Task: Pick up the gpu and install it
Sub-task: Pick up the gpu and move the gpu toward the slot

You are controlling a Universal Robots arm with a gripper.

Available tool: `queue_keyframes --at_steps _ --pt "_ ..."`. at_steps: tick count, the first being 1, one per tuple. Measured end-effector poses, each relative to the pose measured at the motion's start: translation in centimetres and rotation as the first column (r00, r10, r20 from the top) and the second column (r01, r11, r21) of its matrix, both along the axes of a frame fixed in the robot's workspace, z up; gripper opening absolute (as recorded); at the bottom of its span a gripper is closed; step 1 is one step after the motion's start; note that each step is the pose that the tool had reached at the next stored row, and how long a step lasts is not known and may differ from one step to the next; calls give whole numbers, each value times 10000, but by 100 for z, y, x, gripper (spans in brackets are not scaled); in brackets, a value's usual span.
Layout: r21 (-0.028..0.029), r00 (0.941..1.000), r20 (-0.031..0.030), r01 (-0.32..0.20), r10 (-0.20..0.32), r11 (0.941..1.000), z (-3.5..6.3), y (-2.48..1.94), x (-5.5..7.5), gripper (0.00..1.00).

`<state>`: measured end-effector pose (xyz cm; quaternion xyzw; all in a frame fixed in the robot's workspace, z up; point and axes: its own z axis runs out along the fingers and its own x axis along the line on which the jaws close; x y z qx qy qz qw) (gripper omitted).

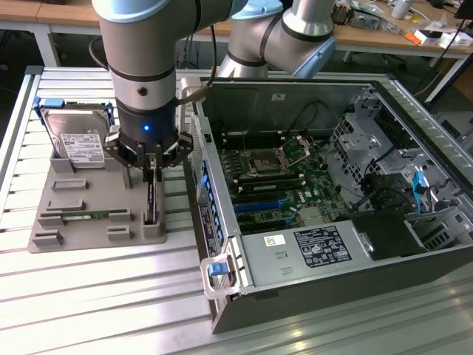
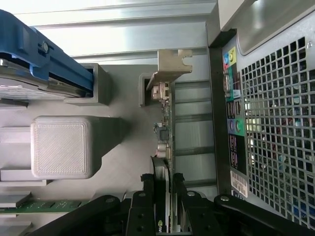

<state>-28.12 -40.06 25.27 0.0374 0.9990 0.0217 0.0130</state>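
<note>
Gripper (image 1: 153, 177) clamped on the gpu (image 1: 152, 201), which stands on edge in its slot in the grey tray (image 1: 96, 194).

Exterior view: the tray lies on the slatted metal table (image 1: 96, 303) and also holds a hard drive (image 1: 77, 140), upright in a blue frame with a white label too small to read, and a green memory stick (image 1: 81, 215) standing on edge. On the exterior view's right, the open computer case (image 1: 310, 296) contains a circuit board (image 1: 281, 177) and a grey power box (image 1: 295, 251) with a black label and a white sticker, neither readable. Wrist view: the jaws are closed on the two faces of the gpu (image 2: 167, 132), one black finger (image 2: 147, 187) pressed on each side. The gpu's silver bracket (image 2: 172, 64) is at the far end, and a green logo near the fingers is cut off. The case's perforated back panel (image 2: 275, 113) is just beside the gpu.
</note>
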Motion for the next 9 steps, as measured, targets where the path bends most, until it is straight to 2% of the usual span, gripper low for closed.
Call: queue_keyframes --at_steps 9 --pt "0 10000 1 0 0 10000 152 0 0 26"
